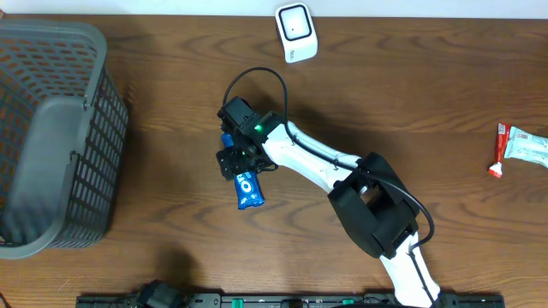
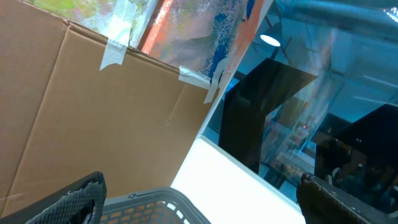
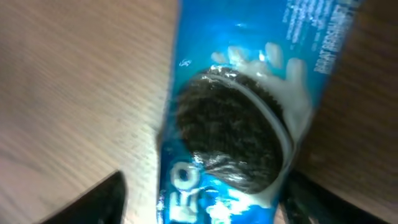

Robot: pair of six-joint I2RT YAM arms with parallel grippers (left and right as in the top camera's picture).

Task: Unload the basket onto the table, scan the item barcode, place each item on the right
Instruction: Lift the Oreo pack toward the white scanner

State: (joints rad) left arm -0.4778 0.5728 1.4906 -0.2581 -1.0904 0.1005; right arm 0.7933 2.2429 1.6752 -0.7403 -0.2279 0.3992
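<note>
Blue Oreo packet (image 1: 248,188) lies flat on the wooden table (image 1: 171,239) near the middle of the workspace, its middle under the right gripper (image 1: 238,161). Fingers flank the packet on both sides; the blurred wrist view does not show whether the pads bear on it. Risk: a hold on glossy film near the middle may slip or let the packet swing, turning the barcode away from the scanner (image 1: 295,32). No barcode shows; the visible face carries the biscuit picture and white lettering. Scanner stands well apart, at the far edge. Grey basket (image 1: 51,128) sits at the left. Left gripper (image 2: 205,199) stands wide, holding nothing.
</note>
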